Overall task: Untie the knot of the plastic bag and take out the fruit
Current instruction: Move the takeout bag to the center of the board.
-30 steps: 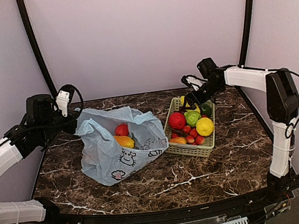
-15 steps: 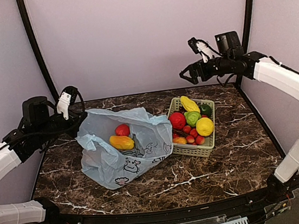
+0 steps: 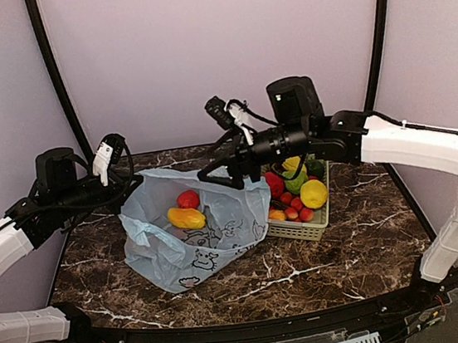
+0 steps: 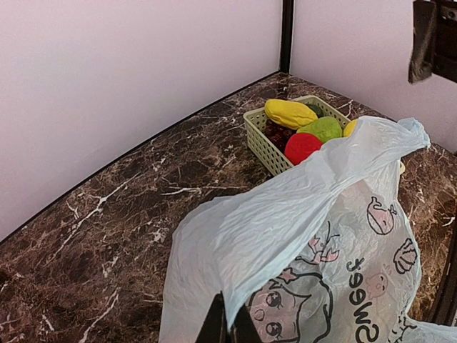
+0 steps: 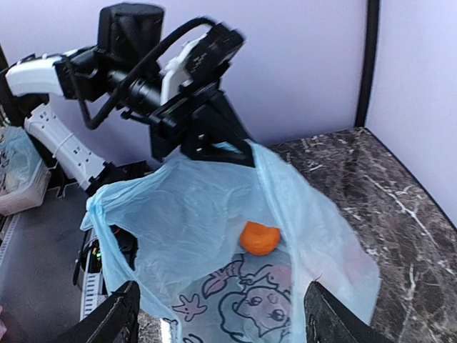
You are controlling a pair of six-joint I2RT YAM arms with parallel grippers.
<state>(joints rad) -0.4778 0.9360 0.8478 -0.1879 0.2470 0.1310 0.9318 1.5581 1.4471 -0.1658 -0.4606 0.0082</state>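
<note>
— Whereabouts of the thin, translucent light blue plastic bag point(image 3: 190, 247)?
— Sits left of centre on the dark brown marbled table point(image 3: 332, 259), just beside the pale green lattice basket point(image 3: 299, 230). Slumps in soft creases, gapes open at the top, shows a printed cartoon girl, starfish and "Sweet" lettering.
— Inside?
— Holds a red-pink toy apple point(image 3: 186, 199) and an orange-yellow mango-shaped toy fruit point(image 3: 186, 218), close together, visible through the mouth.
— The left gripper point(image 4: 227, 325)?
— Clamps flat on a fold of film at the rear left rim, holds it raised.
— The right gripper point(image 3: 211, 178)?
— Hangs over the open mouth with fingers point(image 5: 121, 318) spread wide.
— The basket's load?
— Heaped with a yellow lemon point(image 3: 314, 194), a light green apple point(image 3: 295, 182), a round red fruit point(image 3: 272, 185), small red strawberries point(image 3: 292, 205).
</note>
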